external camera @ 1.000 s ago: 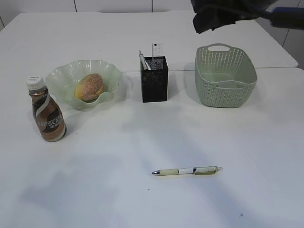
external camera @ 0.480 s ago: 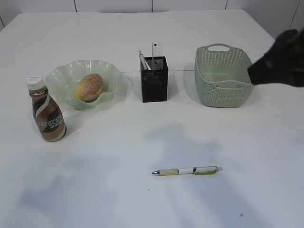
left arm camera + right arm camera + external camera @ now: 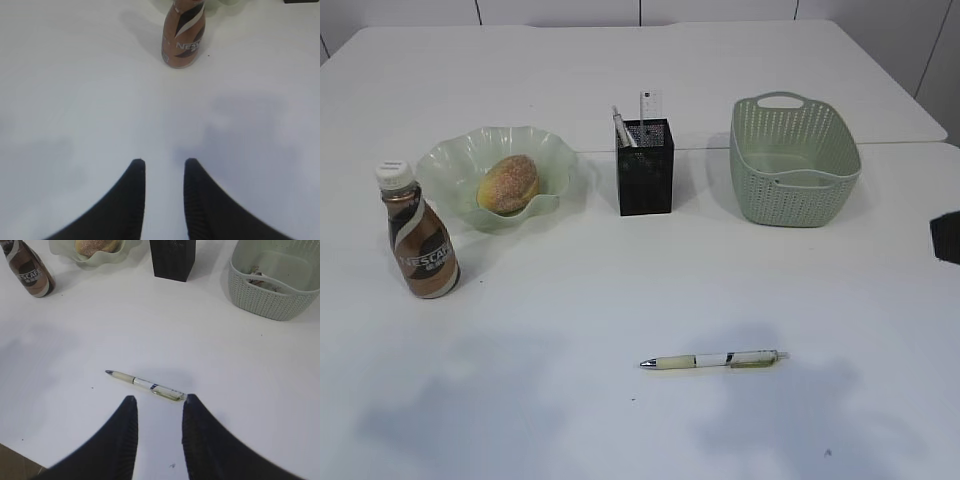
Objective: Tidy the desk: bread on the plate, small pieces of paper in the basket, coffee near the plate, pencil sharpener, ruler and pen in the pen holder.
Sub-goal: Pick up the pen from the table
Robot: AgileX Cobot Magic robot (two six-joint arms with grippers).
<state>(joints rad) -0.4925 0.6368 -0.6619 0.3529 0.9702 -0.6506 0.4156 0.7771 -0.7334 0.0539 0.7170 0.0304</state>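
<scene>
Pen is basically the last thing out of place, lying flat on the white counter right in front of the right hand. That hand hovers just short of it with its two dark fingers spread a bit and nothing between them. The left hand is the same deal, fingers parted and empty, high over bare counter with the coffee bottle standing further ahead.

What changed: a second ago the right arm was up over the basket, half a second ago it was swinging down past the basket's right side, and now only a dark sliver of it shows at the right edge of the front view. In the right wrist view I can see crumpled paper bits in the basket, so my guess is the paper step is done and the arm has pulled back to line up on the pen.

The pen is slim, pale greenish barrel, white middle band, metal tip pointing left. The bun sits in the wavy green dish, coffee is beside it, and the black mesh holder already has the ruler sticking out.
</scene>
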